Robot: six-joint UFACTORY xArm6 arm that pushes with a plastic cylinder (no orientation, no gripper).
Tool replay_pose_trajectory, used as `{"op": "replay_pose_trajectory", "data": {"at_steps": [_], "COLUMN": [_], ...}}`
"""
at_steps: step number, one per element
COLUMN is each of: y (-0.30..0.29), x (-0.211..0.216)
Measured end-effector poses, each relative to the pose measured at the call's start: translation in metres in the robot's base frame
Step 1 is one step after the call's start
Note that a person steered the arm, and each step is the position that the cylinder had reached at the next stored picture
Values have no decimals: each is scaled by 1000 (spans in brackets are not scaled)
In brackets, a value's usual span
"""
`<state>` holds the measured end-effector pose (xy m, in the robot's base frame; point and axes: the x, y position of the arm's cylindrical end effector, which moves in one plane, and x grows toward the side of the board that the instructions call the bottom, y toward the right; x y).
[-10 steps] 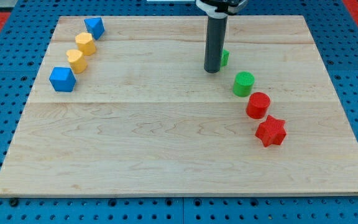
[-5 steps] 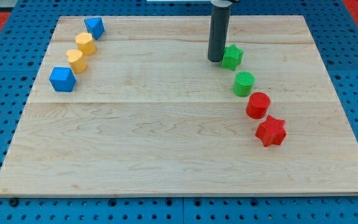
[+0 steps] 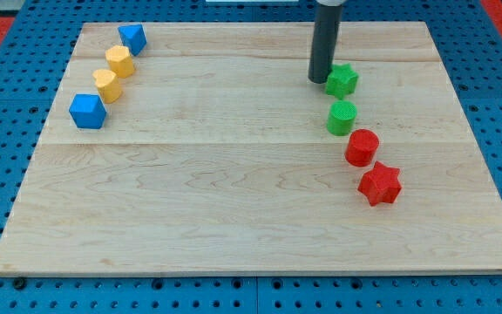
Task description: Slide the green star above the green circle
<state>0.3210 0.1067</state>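
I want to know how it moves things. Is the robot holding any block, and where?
Nothing is held. My tip only pushes; it sits at the green star, on its side toward the view's left, just above the green circle.

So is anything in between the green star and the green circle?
No. In the camera view only a thin strip of bare wood separates the green star from the green circle below it. My tip sits against the star's left side.

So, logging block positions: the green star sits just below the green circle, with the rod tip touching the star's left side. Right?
Not quite. In the camera view the green star sits just above the green circle, not below it. My tip is at the star's left side, as you said.
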Motion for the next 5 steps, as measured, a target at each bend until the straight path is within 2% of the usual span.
{"op": "replay_pose_trajectory", "data": {"at_steps": [2, 3, 4, 5], "y": [-9, -48, -48, -24], "x": [18, 46, 97, 106]}}
